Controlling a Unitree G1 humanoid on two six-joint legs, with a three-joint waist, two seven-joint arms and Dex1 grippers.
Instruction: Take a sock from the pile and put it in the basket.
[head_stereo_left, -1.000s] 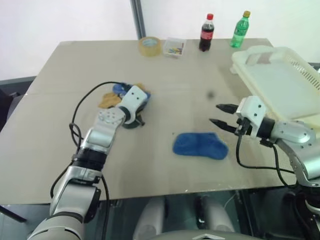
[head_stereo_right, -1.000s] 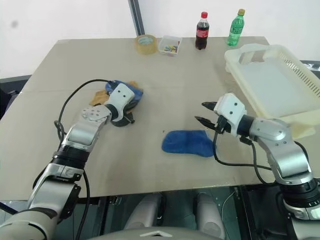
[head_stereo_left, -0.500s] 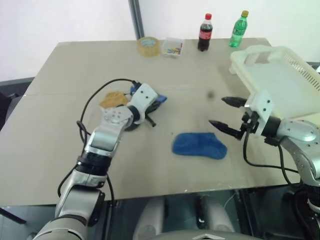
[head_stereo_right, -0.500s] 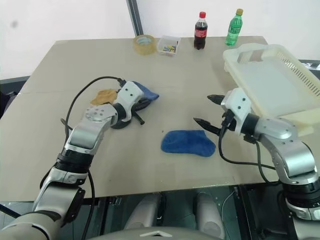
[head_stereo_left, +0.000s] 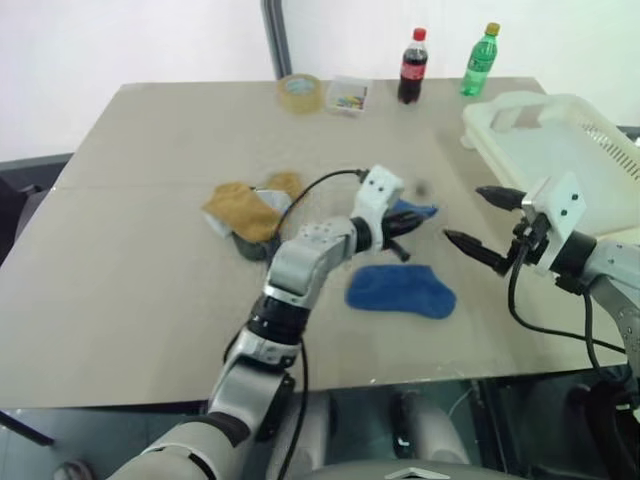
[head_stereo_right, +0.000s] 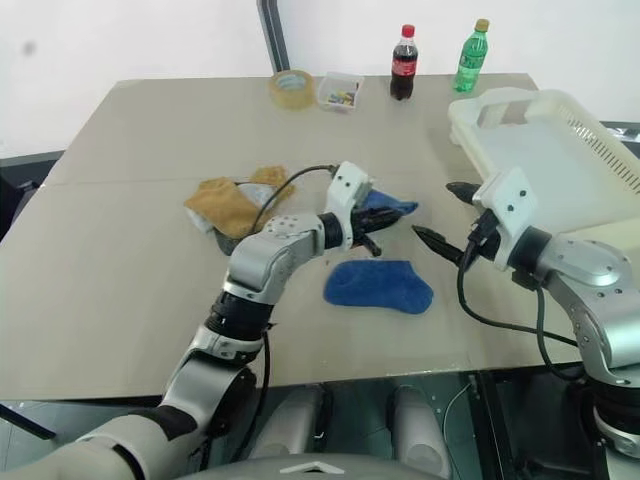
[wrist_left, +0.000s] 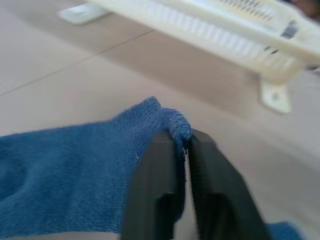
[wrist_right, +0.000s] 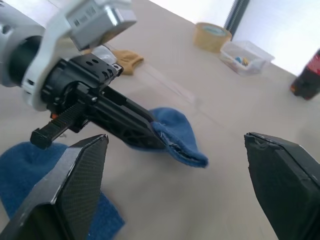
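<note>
Grey-tan table (head_stereo_left: 150, 290) is carrying everything, with a pale wall standing behind it. Left gripper (head_stereo_left: 401, 230) is pinching a blue sock (wrist_left: 75, 170) by its cuff edge, the two black fingers (wrist_left: 160, 195) lying nearly together with cloth between them; the sock is hanging off the tabletop, its tip pointing toward the right gripper (head_stereo_left: 478, 222). That gripper is facing the sock with its fingers (wrist_right: 75, 185) spread wide, nothing between them, just apart from the cloth. A second blue sock (head_stereo_left: 400, 292) is lying flat on the table just below and between the two grippers. The pile (head_stereo_left: 248, 212) is sitting well to the left of the held sock, mustard-yellow on top, a pale piece and a dark grey one showing under it. The basket (head_stereo_left: 560, 160) is resting at the table's right edge, beyond the right gripper. At the far edge are standing a tape roll (head_stereo_left: 300, 92), a small clear box (head_stereo_left: 348, 95), a cola bottle (head_stereo_left: 412, 66) and a green bottle (head_stereo_left: 481, 60).
</note>
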